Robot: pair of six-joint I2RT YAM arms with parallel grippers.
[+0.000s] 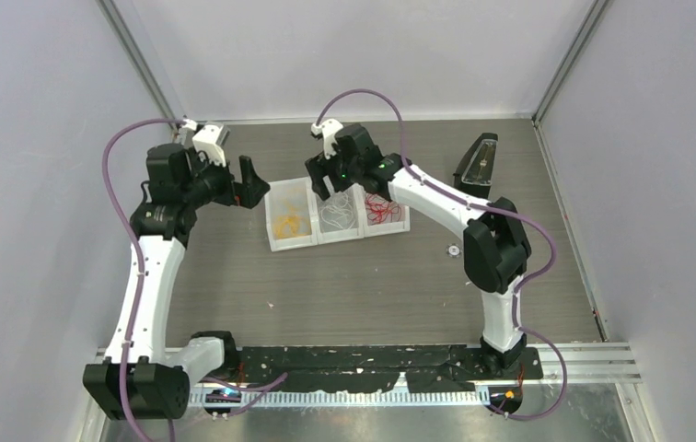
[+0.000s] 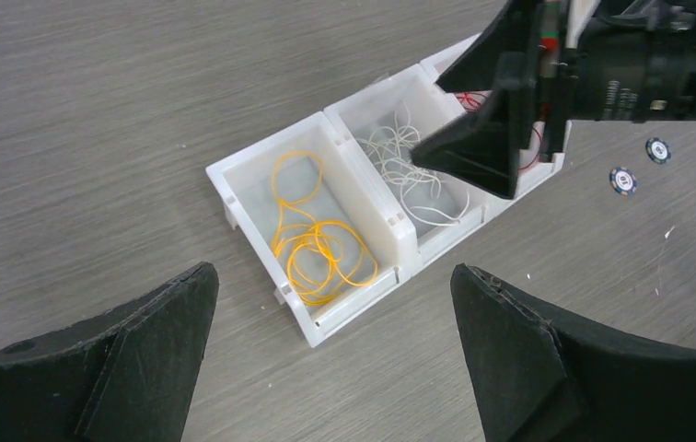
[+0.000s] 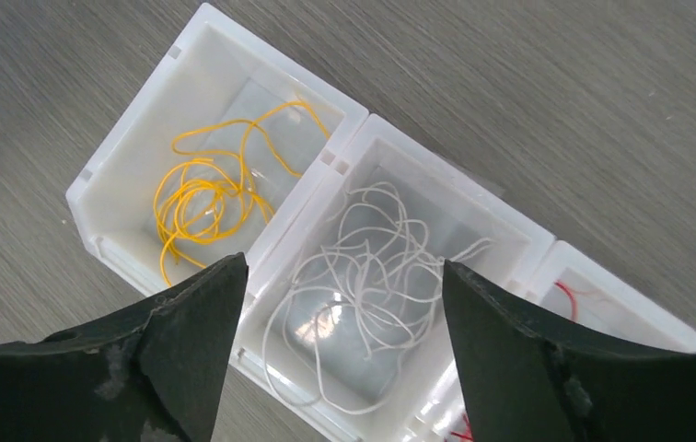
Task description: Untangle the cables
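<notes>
**Asker:** When the cameras caught that moment, where did the cables (image 1: 337, 214) lie?

**Robot:** They lay sorted by colour in three white bins (image 1: 294, 244) that stood touching in a row on the table (image 1: 363, 285). The yellow-orange cables (image 2: 317, 249) lay in overlapping loops in the left bin (image 2: 266, 145). The white cables (image 3: 372, 267) sat in a loose tangle in the middle bin (image 3: 459, 184). The red cables (image 1: 381, 212) were in the right bin (image 3: 620, 290).

**Asker:** While you hung over them, how did your grippers stand?

**Robot:** My right gripper (image 3: 344, 265) was above the middle bin with its jaws apart and nothing between them. Through my wrist camera I saw the white tangle in the gap. My left gripper (image 2: 332, 276) was off the left end of the row, near the left bin but clear of it. It was turned toward the bins, with its jaws spread wide and empty. Neither gripper held a wire.

**Asker:** Did your right fingers touch the bin?

**Robot:** I could not tell how close they came to its rim.

**Asker:** And beyond the bins?

**Robot:** Two small round blue-and-white discs (image 2: 622, 180) lay flat on the table near the right end of the row. A black wedge-shaped thing (image 1: 478, 164) with a clear face stood toward the far right corner, well apart from the bins.
</notes>
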